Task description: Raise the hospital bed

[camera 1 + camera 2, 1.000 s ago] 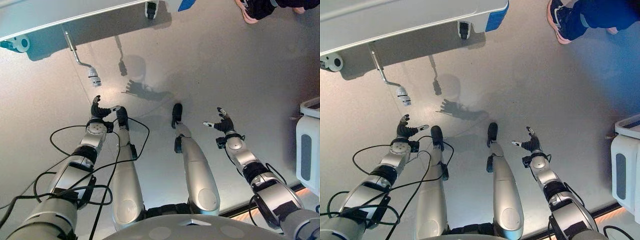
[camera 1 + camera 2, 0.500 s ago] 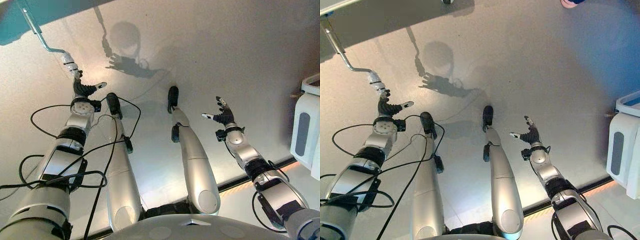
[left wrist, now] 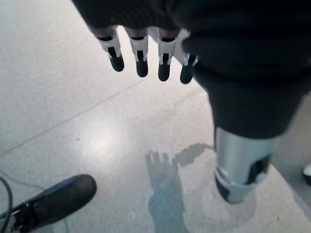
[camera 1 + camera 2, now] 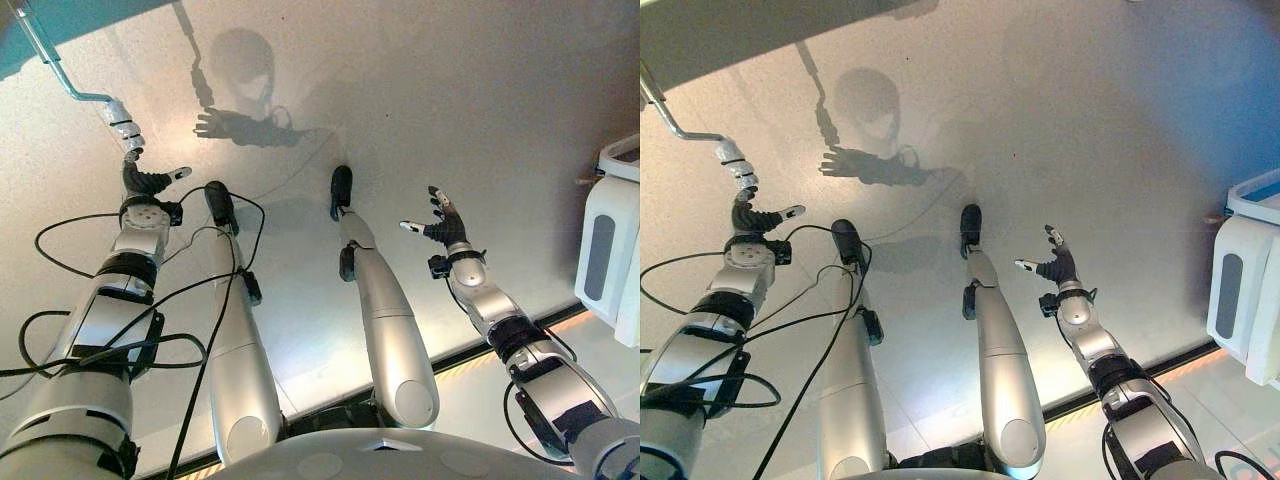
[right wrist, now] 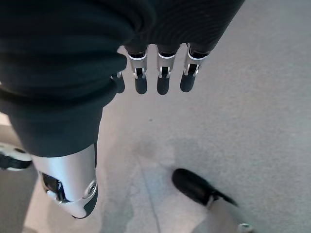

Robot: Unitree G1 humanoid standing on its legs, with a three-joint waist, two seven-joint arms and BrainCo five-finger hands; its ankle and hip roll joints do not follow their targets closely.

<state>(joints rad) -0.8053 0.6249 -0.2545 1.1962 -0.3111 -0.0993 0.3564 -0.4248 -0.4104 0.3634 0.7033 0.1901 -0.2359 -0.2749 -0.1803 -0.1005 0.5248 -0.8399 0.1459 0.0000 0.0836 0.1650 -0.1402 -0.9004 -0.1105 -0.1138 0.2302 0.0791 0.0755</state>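
bed crank [image 4: 75, 85] sits upper left of the frame, ribbed grip [image 4: 120, 118] at its end. stiff metal, probably turns heavy, so grab that grip. left robot hand [image 4: 145, 181] just under it, fingers relaxed, holding nothing. right robot hand [image 4: 440, 225] released too.

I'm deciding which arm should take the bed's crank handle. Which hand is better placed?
Left. The left hand, fingers open, sits just below the grip of the crank handle. The right hand, also open, hangs over bare floor far across from it.
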